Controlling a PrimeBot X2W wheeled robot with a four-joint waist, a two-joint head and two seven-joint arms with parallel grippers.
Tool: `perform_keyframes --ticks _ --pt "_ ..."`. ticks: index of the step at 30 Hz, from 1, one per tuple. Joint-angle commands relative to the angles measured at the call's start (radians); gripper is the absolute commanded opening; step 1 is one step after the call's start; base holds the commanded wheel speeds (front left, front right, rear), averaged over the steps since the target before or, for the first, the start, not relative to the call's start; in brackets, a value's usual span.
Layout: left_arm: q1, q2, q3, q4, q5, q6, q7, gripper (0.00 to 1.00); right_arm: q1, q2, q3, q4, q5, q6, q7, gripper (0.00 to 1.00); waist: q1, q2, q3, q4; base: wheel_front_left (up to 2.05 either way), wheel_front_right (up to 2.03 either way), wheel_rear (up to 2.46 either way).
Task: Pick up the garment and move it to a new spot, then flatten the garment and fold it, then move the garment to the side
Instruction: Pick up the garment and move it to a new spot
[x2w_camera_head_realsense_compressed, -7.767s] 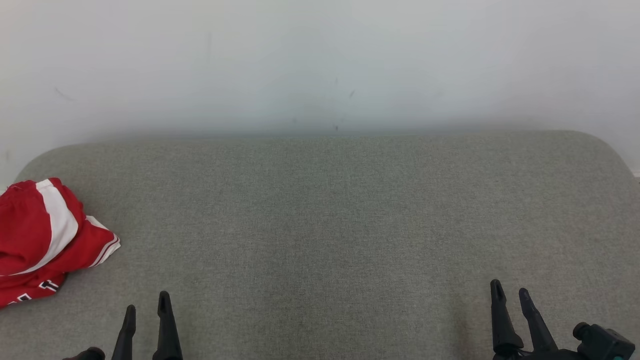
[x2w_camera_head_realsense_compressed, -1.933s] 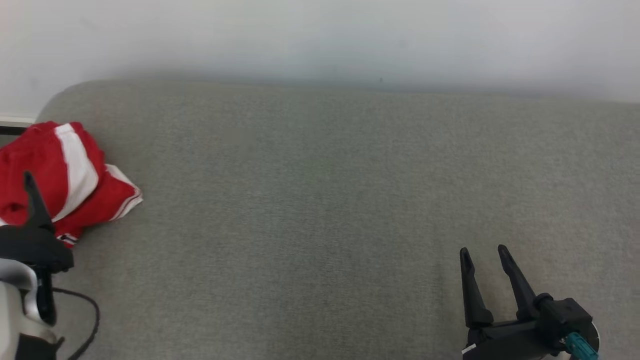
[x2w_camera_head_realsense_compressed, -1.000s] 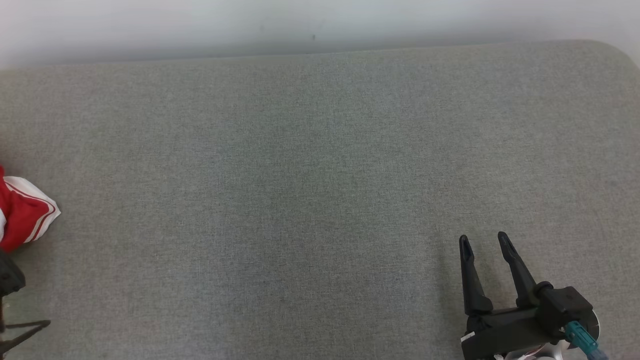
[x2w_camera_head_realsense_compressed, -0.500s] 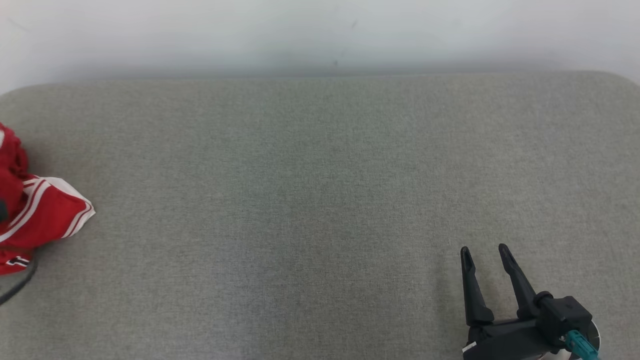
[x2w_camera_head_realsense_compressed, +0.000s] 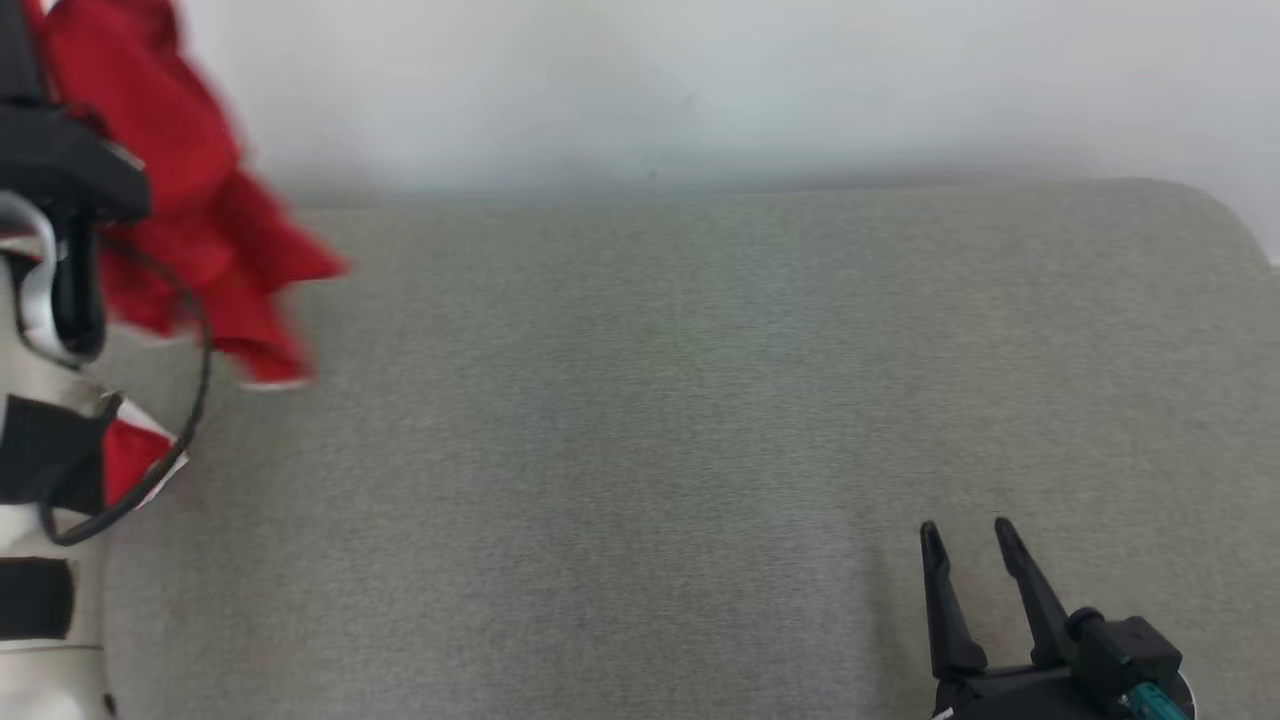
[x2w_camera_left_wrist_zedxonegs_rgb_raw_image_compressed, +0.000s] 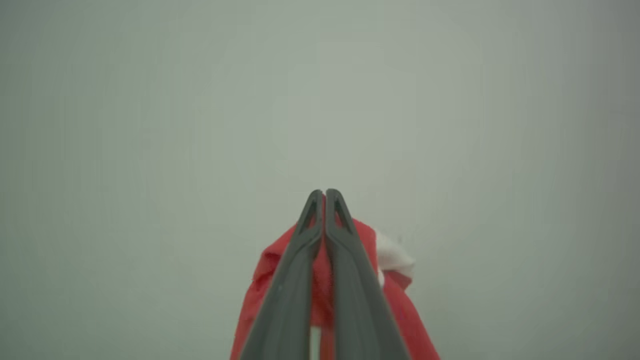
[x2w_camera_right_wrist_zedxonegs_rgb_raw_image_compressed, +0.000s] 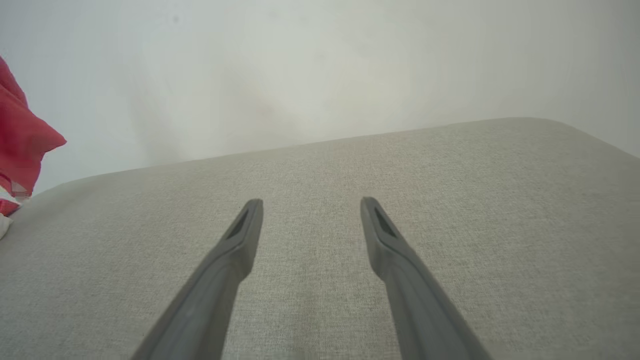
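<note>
The garment (x2w_camera_head_realsense_compressed: 190, 210) is red with white trim and hangs, blurred, above the grey surface (x2w_camera_head_realsense_compressed: 640, 430) at the far left of the head view. In the left wrist view my left gripper (x2w_camera_left_wrist_zedxonegs_rgb_raw_image_compressed: 324, 192) is shut on the garment (x2w_camera_left_wrist_zedxonegs_rgb_raw_image_compressed: 320, 280), with red cloth pinched between its fingers and draping down behind them. Its black wrist (x2w_camera_head_realsense_compressed: 60, 170) shows at the head view's left edge. Low at the right, my right gripper (x2w_camera_head_realsense_compressed: 965, 530) is open well above the surface, holding nothing. The right wrist view catches the garment (x2w_camera_right_wrist_zedxonegs_rgb_raw_image_compressed: 20, 145) at its left edge, far from my right gripper (x2w_camera_right_wrist_zedxonegs_rgb_raw_image_compressed: 310, 202).
A pale wall (x2w_camera_head_realsense_compressed: 700, 80) runs behind the grey fabric surface, whose rounded far right corner (x2w_camera_head_realsense_compressed: 1200, 200) is in view. My left arm's pale forearm (x2w_camera_head_realsense_compressed: 40, 560) and its black cable (x2w_camera_head_realsense_compressed: 180, 420) fill the lower left.
My left gripper has shut on the garment and lifted it off the surface, up to the top left. The head camera shifted meanwhile. My right gripper has stayed open in place.
</note>
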Motion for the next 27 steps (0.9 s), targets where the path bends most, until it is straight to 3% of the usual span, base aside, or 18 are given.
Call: perform_keyframes --ticks 1,9,15,21,27 --pt "-0.011 -0.024 -0.021 -0.076 -0.027 0.002 0.027 0.00 0.012 -0.001 0.009 0.005 0.012 -0.002 -0.002 1.00 0.0000 0.0001 -0.013 -0.048 0.00 0.00 0.00" --pt "0.043 -0.129 -0.108 -0.291 -0.090 0.002 0.116 0.00 0.006 -0.001 0.015 0.008 0.036 -0.002 -0.002 1.00 0.0000 0.0001 -0.004 -0.163 0.00 0.00 0.00" --pt "0.129 -0.196 -0.156 -0.360 -0.113 0.006 0.145 0.00 0.012 -0.001 0.017 0.013 0.041 -0.002 -0.002 1.00 0.0000 0.0001 0.008 -0.235 0.00 0.00 0.00" --pt "0.264 -0.235 -0.236 -0.322 -0.142 0.004 0.135 0.00 0.017 -0.001 0.016 0.016 0.039 -0.002 -0.002 1.00 0.0000 0.0001 0.017 -0.259 0.00 0.00 0.00" --pt "0.392 -0.254 -0.332 -0.177 -0.167 0.002 0.100 0.00 -0.002 -0.001 0.030 0.018 0.040 -0.002 -0.002 1.00 0.0000 0.0001 0.015 -0.267 0.00 0.00 0.00"
